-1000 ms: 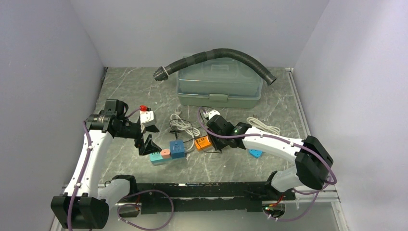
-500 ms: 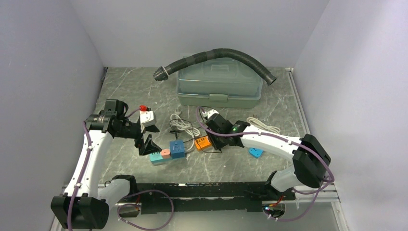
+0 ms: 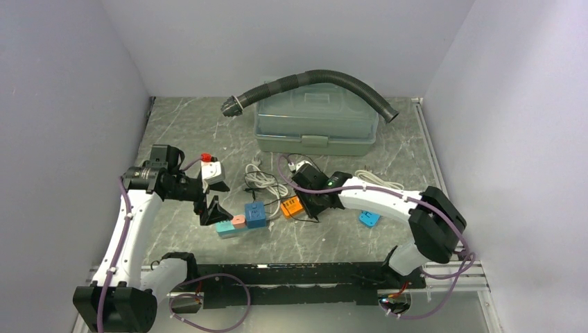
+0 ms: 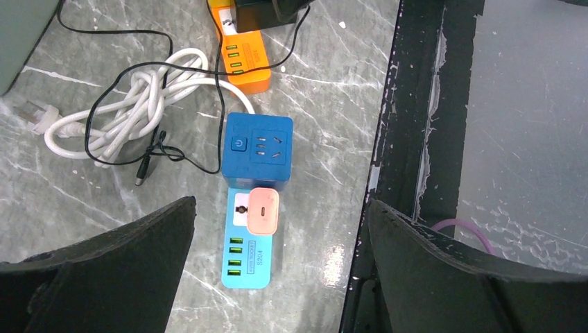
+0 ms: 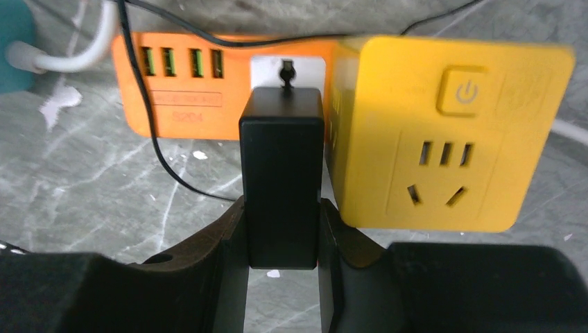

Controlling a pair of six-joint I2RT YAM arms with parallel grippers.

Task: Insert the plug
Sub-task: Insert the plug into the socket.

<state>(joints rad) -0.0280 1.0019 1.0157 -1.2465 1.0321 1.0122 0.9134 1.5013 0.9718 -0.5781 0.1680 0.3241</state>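
My right gripper (image 5: 283,236) is shut on a black plug adapter (image 5: 281,185), its far end at the white socket face (image 5: 288,69) of an orange power strip (image 5: 180,87). A yellow cube socket (image 5: 444,132) sits right beside the plug. From above, the right gripper (image 3: 310,196) is over the orange strip (image 3: 292,205). My left gripper (image 3: 208,205) is open and empty above a blue strip (image 4: 250,260) carrying a pink charger (image 4: 262,211) and a blue cube socket (image 4: 258,149).
A coiled white cable (image 3: 263,182) and thin black wire (image 4: 156,149) lie between the strips. A grey lidded box (image 3: 315,125) with a black hose (image 3: 312,80) stands at the back. A white wrist camera with red connector (image 3: 211,168) is on my left arm. A black rail (image 3: 291,281) runs along the front.
My right gripper has shifted a little to the left with the black plug, closer over the orange strip. The left arm has not moved.
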